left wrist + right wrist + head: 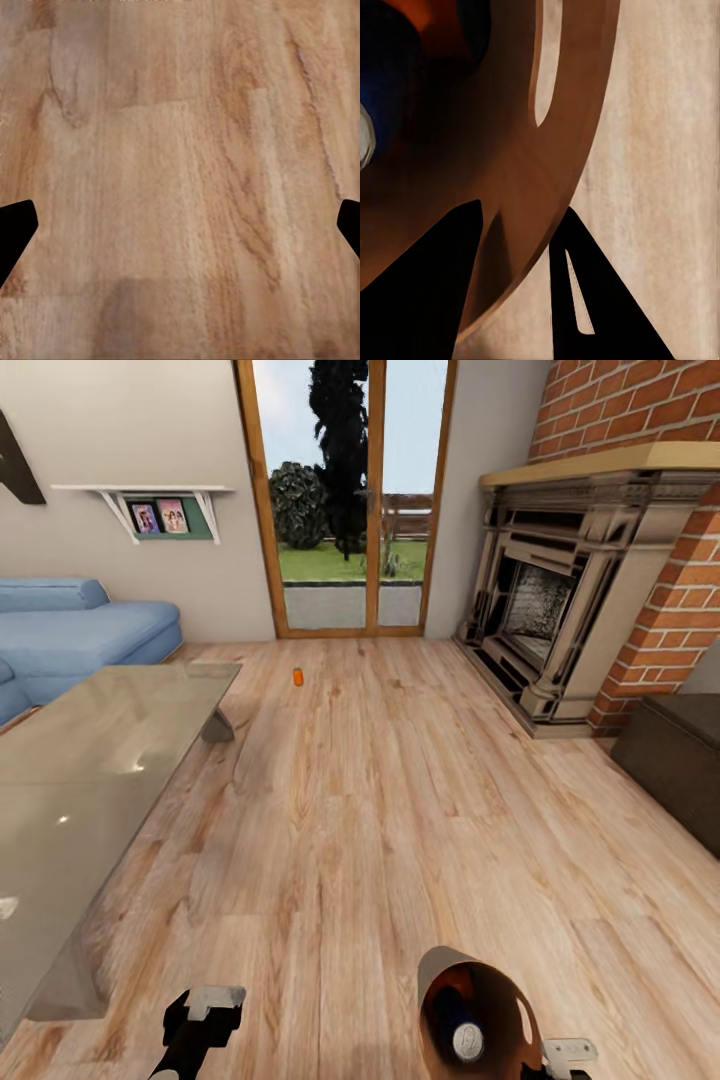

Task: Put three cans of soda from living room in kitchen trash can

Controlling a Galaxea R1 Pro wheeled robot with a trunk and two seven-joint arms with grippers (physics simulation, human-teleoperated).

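Note:
One orange can of soda (298, 677) stands on the wood-plank floor of the living room, far ahead near the glass doors. The copper-brown tash can (500, 1000) hangs low at my right, tilted, with a dark blue can (467, 1042) and an orange can (452, 988) inside it. My right gripper (521, 214) is shut on the bin's rim (547, 187), one finger inside and one outside. The blue can (390, 82) and the orange can (435, 22) show within. My left gripper (180, 217) is open over bare floor, holding nothing, and it appears low in the head view (205, 1005).
A glass-topped low table (90, 760) fills the left side, with a blue sofa (80, 635) behind it. A fireplace (560, 610) in a brick column stands at the right, and a dark chest (680, 760) sits nearer. Open floor runs between them toward the glass doors (345, 500).

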